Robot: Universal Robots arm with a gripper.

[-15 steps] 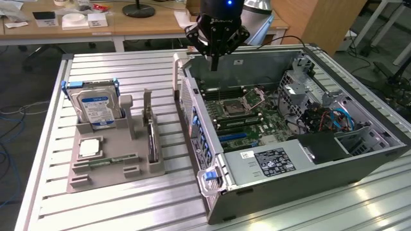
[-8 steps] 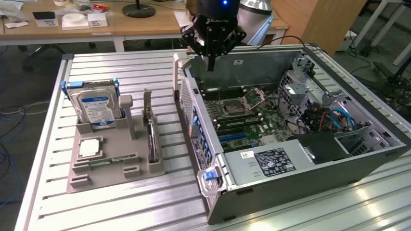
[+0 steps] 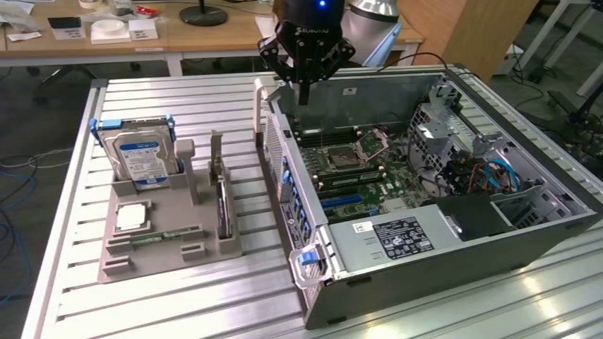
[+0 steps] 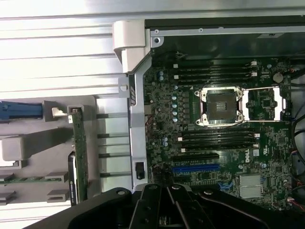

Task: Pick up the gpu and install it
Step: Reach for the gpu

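The gpu (image 3: 223, 206) stands on edge in a slot of the grey holder tray (image 3: 151, 267), at the exterior view's left of the open computer case (image 3: 556, 226). In the wrist view the gpu (image 4: 80, 152) shows as a thin green board seen edge-on. My gripper (image 3: 303, 93) hangs shut and empty over the case's far edge, above the motherboard (image 3: 363, 166) and well apart from the gpu. In the wrist view my gripper (image 4: 167, 210) is dark, with its fingers together. The blue expansion slot (image 4: 195, 168) lies bare on the motherboard (image 4: 164, 102).
The tray also holds a silver hard drive (image 3: 141, 159) in blue rails, a processor chip (image 3: 132, 215) and a narrow memory stick (image 3: 155, 238). The case's side wall (image 3: 282, 176) rises between tray and motherboard. Cables (image 3: 490, 176) fill the case's right. Desks stand behind.
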